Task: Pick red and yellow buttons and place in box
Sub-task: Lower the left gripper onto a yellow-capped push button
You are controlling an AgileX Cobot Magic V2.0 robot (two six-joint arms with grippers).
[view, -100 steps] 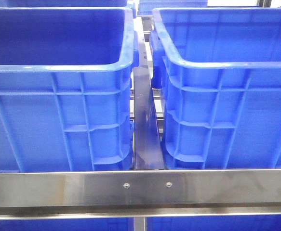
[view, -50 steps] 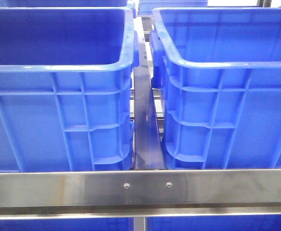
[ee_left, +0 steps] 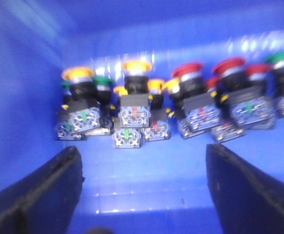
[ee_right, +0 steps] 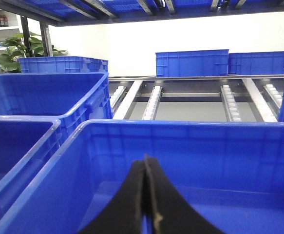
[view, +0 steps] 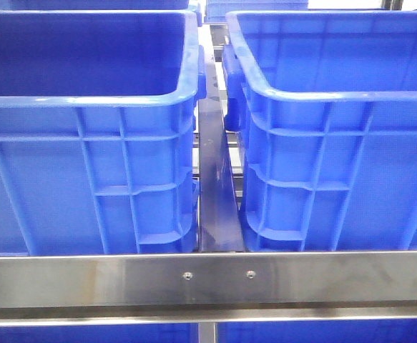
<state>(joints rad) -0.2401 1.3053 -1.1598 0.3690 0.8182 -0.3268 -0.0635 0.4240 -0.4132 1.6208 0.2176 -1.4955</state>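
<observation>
Left end effector (ee_left: pixel 142 195) hangs spread wide inside a blue crate (ee_left: pixel 29 87), empty, both dark fingers (ee_left: pixel 39 190) framing a huddle of push buttons on the crate floor near the far wall. Going left to right across that huddle: yellow buttons (ee_left: pixel 137 66) with a green one tucked among them, then red buttons (ee_left: pixel 188 70), then another green cap at the far end. Each stands roughly upright, coloured cap up, long axis running cap to contact block, with the blocks turned toward the camera; the view is blurred, so finer tilt cannot be read. Risk as judged: the pieces touch and overlap, so a descent could pinch two at once, catch a green one, or topple neighbours; a grip on the rounded cap could slip. Right end effector (ee_right: pixel 148 195) is pressed shut with nothing between its fingers, above another blue crate (ee_right: pixel 190 131), apparently bare where visible.
</observation>
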